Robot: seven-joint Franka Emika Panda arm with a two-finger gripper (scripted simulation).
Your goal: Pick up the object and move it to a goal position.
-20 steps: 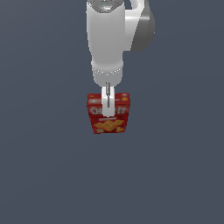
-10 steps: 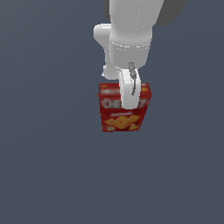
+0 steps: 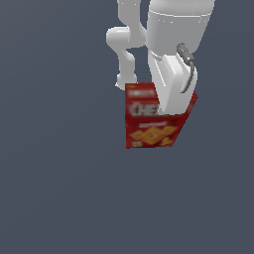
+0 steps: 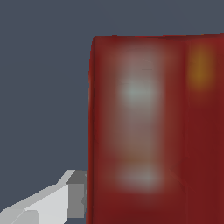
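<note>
1. nearest the exterior camera is the white hand of the arm (image 3: pixel 173 74), which covers the upper right part of the cracker box (image 3: pixel 151 129); a grey cable loops on the hand's side.

2. just behind the hand hangs the box, red with white lettering and orange crackers pictured on its front. its front faces the exterior camera and it leans a little, with its lower edge running nearly level.

3. in the wrist view the box (image 4: pixel 148 131) fills most of the picture, a blurred red face. one of the fingers (image 4: pixel 65 197) lies against the box's edge, touching it; the other is hidden behind the box.

4. the fingers are clamped on the box across its thickness, as far as one contact and the box's hanging pose let me judge.

5. farthest back, beyond the box, is a plain dark grey ground. whether it is a tabletop i cannot tell. no shadow or contact shows under the box, so i judge it lifted clear.

6. step in hand, as i judge it: the pick is done and the carry to the goal is under way.

7. no goal marker shows in either view, so how far is left i cannot say.

8. the next move calls for a steady grip, with no sudden swing, since the box is tall and held near its top, and could pivot between the fingers.
</note>
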